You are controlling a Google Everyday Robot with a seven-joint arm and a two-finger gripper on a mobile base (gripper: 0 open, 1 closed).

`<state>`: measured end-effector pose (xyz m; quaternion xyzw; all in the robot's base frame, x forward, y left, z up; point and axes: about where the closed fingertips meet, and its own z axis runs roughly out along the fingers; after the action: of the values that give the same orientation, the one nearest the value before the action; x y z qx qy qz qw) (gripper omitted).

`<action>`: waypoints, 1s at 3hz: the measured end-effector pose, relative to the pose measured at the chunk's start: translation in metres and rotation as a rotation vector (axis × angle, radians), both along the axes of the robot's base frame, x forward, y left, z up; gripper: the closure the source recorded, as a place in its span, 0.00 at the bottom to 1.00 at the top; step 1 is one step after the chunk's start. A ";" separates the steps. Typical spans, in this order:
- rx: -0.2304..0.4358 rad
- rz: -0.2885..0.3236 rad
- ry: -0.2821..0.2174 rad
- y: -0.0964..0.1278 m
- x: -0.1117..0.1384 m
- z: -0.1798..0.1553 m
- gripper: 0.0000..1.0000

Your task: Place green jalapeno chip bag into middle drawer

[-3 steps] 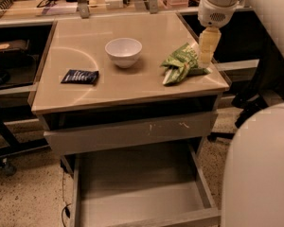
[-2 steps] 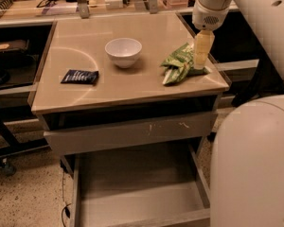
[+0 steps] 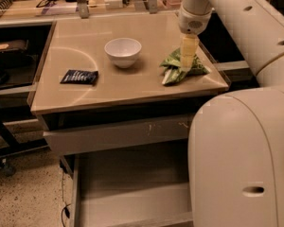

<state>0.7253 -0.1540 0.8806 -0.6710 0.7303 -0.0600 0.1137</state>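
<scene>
- The gripper (image 3: pixel 187 65) points straight down over the right side of the counter (image 3: pixel 132 88). Its pale yellow tip is above the green chip bag (image 3: pixel 172 71).
- Whether the gripper is open or closed on the bag cannot be told from this angle.
- The green chip bag lies crumpled on the counter, close to the right edge and nearer the front right corner than the back one. One end points toward the front edge and the other spreads toward the right edge.
- The white arm (image 3: pixel 236 22) comes in from the upper right and bends down to the gripper above the bag.
- A white bowl (image 3: pixel 123 51) stands upright near the middle of the counter, to the left of the bag and apart from it.
- A flat dark packet (image 3: pixel 79 76) lies near the left edge, well apart from the bowl and the bag.
- Below the front edge, a drawer front with pale scratches (image 3: pixel 118 135) sits slightly pulled out.
- Under it, the middle drawer (image 3: pixel 132 171) is pulled far out, showing its smooth floor.
- The robot's large white body (image 3: pixel 241 160) covers the right part of that drawer.
</scene>
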 end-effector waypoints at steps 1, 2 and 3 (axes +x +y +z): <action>0.006 0.012 0.030 0.011 0.003 -0.015 0.00; 0.006 0.021 0.064 0.015 0.007 -0.032 0.00; 0.002 0.015 0.072 0.012 0.013 -0.043 0.00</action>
<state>0.7384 -0.1423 0.8371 -0.6781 0.7288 -0.0341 0.0887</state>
